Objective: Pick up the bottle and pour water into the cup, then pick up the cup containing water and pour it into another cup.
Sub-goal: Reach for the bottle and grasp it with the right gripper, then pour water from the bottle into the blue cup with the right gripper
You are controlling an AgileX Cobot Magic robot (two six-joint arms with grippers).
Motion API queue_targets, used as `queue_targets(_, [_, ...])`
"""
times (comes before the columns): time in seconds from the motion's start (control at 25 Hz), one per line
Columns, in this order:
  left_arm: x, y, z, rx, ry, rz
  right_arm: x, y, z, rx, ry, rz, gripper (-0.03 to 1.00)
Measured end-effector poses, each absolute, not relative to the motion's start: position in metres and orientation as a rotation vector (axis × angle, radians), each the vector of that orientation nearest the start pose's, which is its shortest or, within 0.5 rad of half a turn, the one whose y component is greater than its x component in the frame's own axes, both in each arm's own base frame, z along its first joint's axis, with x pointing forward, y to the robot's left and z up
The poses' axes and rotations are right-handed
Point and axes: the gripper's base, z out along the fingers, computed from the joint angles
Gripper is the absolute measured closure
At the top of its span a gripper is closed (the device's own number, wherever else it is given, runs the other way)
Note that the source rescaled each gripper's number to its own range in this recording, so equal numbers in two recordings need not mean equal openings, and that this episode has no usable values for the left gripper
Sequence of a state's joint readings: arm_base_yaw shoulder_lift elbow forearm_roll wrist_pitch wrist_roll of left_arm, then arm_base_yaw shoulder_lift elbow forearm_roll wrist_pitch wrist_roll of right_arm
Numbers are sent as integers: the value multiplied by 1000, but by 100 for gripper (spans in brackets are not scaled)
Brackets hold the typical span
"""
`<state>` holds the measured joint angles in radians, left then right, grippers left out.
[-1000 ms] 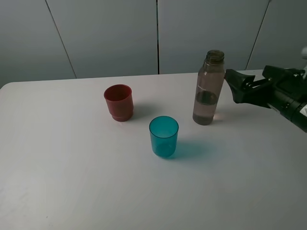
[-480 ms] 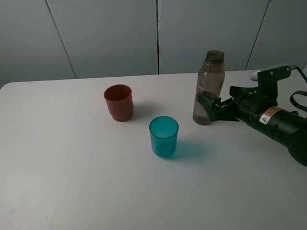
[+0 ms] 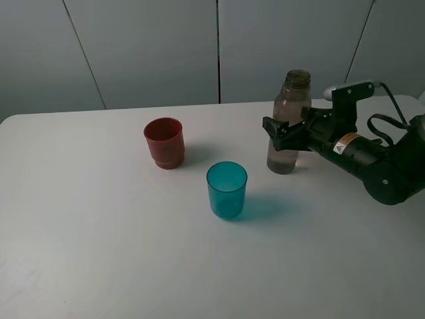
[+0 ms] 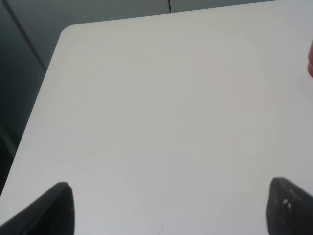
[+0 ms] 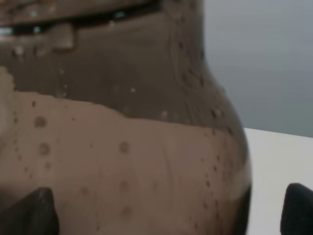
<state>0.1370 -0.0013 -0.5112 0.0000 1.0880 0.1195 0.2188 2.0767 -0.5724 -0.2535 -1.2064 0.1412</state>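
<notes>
The smoky grey-brown bottle (image 3: pixel 289 106) stands upright at the back right of the white table (image 3: pixel 99 252), holding some water. My right gripper (image 3: pixel 283 134) is open, with its fingers on either side of the bottle's middle. In the right wrist view the bottle (image 5: pixel 122 127) fills the frame between the two dark fingertips (image 5: pixel 29 211) of the right gripper (image 5: pixel 164 211). The teal cup (image 3: pixel 226 189) stands in front, left of the bottle. The red cup (image 3: pixel 164 142) stands further left and back. My left gripper (image 4: pixel 171 208) is open and empty over bare table.
Grey wall panels (image 3: pixel 153 46) stand behind the table's back edge. The table's rounded corner and left edge (image 4: pixel 61 41) show in the left wrist view, along with a sliver of the red cup (image 4: pixel 310 61).
My right arm has reached leftward from the right edge to the bottle, and its open fingers now sit on either side of it. The bottle and both cups have not moved.
</notes>
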Motion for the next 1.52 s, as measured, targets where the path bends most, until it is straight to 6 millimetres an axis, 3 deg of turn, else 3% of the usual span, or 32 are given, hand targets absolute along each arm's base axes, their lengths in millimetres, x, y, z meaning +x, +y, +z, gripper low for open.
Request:
queue_targets(0.08, [-7,-1,278,-18,2063,159,308,90,85,-322,1775,403,-3])
queue_targets(0.12, [-7,-1,278,-18,2063,159,308,90,85,-322,1775,403,7])
queue_targets(0.16, [-7,-1,278,-18,2063,159,308,90,84,-322,1777,403,27])
queue_targets(0.2, [-7,-1,278,-18,2063,159,308,91,84,-323,1776,405,69])
queue_targets(0.24, [-7,-1,278,-18,2063,159,308,91,84,-319,1774,403,97])
queue_targets(1.0, [-7,-1,278,-18,2063,159,307,90,89,-367,1772,363,96])
queue_targets(1.24, [-7,-1,278,-18,2063,159,297,87,133,-535,1706,215,96])
queue_targets(1.52, [-7,-1,278,-18,2063,159,277,78,161,-847,1808,-30,96])
